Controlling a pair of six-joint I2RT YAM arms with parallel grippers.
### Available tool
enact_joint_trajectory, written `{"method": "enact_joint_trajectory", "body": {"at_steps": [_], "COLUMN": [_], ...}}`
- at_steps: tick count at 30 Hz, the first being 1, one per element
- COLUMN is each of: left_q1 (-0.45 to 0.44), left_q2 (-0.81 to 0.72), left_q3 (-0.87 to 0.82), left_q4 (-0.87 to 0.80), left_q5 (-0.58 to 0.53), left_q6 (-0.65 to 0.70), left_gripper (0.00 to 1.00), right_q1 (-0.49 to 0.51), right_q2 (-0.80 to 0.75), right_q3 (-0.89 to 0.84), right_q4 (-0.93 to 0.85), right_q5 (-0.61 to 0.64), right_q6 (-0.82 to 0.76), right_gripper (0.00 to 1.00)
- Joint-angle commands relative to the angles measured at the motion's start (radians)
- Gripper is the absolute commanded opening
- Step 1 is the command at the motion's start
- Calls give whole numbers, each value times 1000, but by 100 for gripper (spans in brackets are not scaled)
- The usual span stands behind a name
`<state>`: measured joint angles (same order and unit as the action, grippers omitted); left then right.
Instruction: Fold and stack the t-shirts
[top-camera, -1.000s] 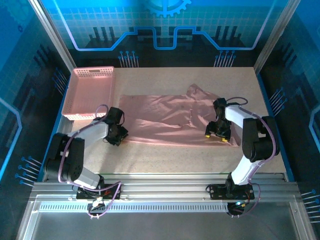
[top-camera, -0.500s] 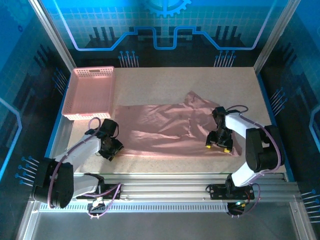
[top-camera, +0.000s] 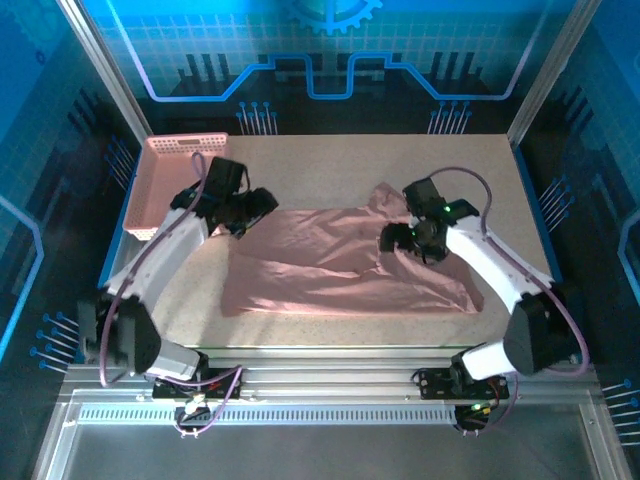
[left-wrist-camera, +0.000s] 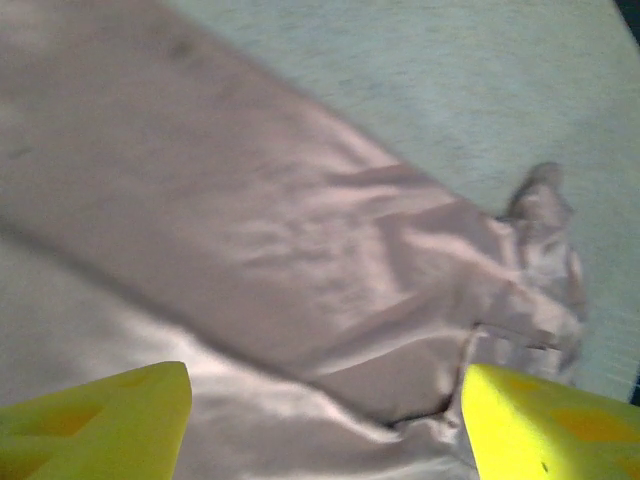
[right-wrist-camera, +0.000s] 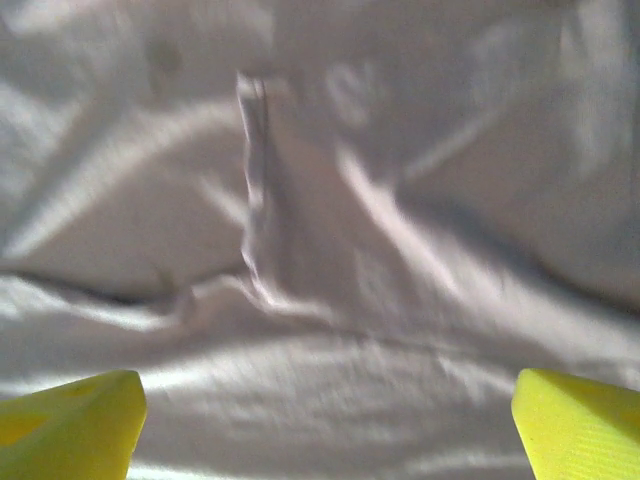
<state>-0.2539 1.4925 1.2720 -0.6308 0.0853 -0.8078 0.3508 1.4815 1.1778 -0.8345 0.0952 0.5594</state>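
The left hand (top-camera: 255, 212) hangs over the far left corner of the pink t-shirt (top-camera: 340, 262). Its yellow fingertips (left-wrist-camera: 95, 425) are spread wide with nothing pinched between them, and the cloth lies just below and runs off to its right. Just to that hand's left sits the pink basket (top-camera: 165, 185). The right hand (top-camera: 400, 243) is over the other end of the shirt, near a bunched-up fold. It too is splayed wide and empty, with wrinkled cloth beneath it. The shirt lies spread across the tabletop (top-camera: 350, 165), under and between both hands.
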Motion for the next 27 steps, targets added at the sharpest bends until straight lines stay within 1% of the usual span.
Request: {"method": "enact_joint_trajectory", "body": {"at_steps": [1,4,7,9,12,15,22,26,27], "left_q1": [-29,-37,-41,-41,-41,-41,-35,-24,-19], "left_q2": [149,279,355,378,378,359,299,266,255], "left_q3": [114,222,286,310,302,260,150,98,85], "left_q4": [82,99,86,66,51,48,64,70,74], "left_q5": [104,171,189,184,180,174,156,142,141], "left_q6": [116,141,169,184,199,203,185,173,170], "left_gripper": [73,71,71,71,71,71,71,71,71], "right_q1": [-27,-63,-107,-124,-144,-172,-259,-286,-291], "right_q2": [184,356,470,520,577,631,782,883,901], "right_q3": [117,253,370,431,516,586,761,900,924], "right_q4": [91,112,125,136,145,143,110,27,6], "right_q5": [60,90,91,99,97,74,-81,-174,-189], "right_q6": [-40,-93,-126,-159,-203,-227,-279,-362,-385], "right_gripper": [93,89,85,84,83,81,74,72,70]}}
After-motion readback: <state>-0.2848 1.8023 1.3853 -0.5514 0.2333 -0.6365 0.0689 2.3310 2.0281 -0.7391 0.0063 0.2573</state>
